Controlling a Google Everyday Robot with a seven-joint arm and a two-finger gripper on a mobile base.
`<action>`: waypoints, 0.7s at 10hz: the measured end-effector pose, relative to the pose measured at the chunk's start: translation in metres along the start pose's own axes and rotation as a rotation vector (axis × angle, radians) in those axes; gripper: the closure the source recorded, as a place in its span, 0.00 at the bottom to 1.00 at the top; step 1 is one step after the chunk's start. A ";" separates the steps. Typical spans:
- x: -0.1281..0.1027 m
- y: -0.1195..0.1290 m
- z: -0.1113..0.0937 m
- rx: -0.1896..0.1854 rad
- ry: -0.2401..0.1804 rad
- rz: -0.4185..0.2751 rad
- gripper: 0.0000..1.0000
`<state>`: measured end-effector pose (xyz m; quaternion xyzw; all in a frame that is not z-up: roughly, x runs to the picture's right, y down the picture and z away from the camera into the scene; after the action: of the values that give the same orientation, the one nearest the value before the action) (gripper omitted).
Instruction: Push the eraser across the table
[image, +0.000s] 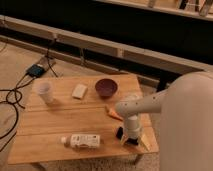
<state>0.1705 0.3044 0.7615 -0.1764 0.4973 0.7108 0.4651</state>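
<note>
Pale wooden planks make up the top of the desk (55, 120), and only one thing on it carries a label: a clear bottle (82, 141) lying on its side at 6 o'clock, near the front edge, cap pointing to 9 o'clock. Its label is light with some darker marks, but none of the writing can be read

At about 4 o'clock on the desk, the black eraser (119, 133) shows as a small dark shape, and its full outline is hard to make out. The end effector (130, 140) stands on or just above the planks at the eraser's 3 o'clock, close against it; whether the two touch cannot be told, but the end effector is apart. The white arm (142, 105) comes in from 3 o'clock and bends down to it, and the robot's pale body fills the right side, hiding part of the desk's right edge

The yellowish piece at the end effector's 3 o'clock is its own finger. An orange carrot (114, 113) sits at 3 o'clock on the desk, partly behind the arm. A dark bowl (106, 87) is at 1 o'clock, a beige block (79, 90) at 12 and a whitish cup (45, 91) at 10
</note>
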 end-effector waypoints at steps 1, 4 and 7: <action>-0.007 -0.002 0.000 0.004 -0.003 0.011 0.20; -0.024 -0.010 0.000 0.023 -0.011 0.036 0.20; -0.040 -0.016 0.000 0.038 -0.018 0.060 0.20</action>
<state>0.2035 0.2862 0.7812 -0.1460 0.5115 0.7165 0.4513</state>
